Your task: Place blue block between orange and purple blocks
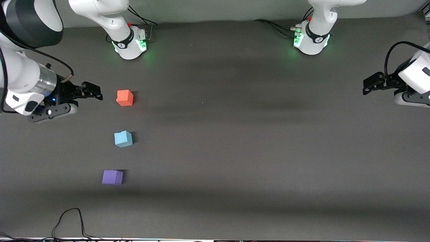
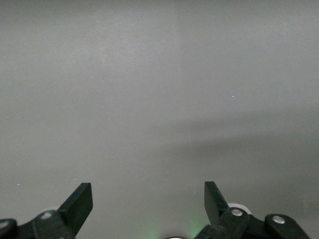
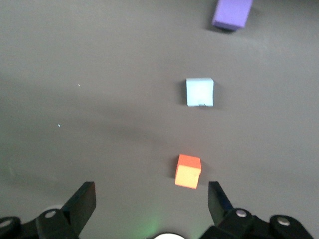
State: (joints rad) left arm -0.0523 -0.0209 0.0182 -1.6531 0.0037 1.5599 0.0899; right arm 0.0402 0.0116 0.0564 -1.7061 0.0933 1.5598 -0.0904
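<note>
Blue block [image 1: 123, 139] between orange block [image 1: 125, 97] and purple block [image 1: 112, 177], clear of both jaws

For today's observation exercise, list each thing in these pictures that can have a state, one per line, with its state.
blue block: resting on the table, between the other two blocks, touching neither, not gripped.
orange block: resting on the table, farthest from the front camera, free.
purple block: resting on the table, nearest the front camera, free.
right gripper: open, empty, raised high over the table.
left gripper: open, empty, waiting at its own end of the table.
</note>
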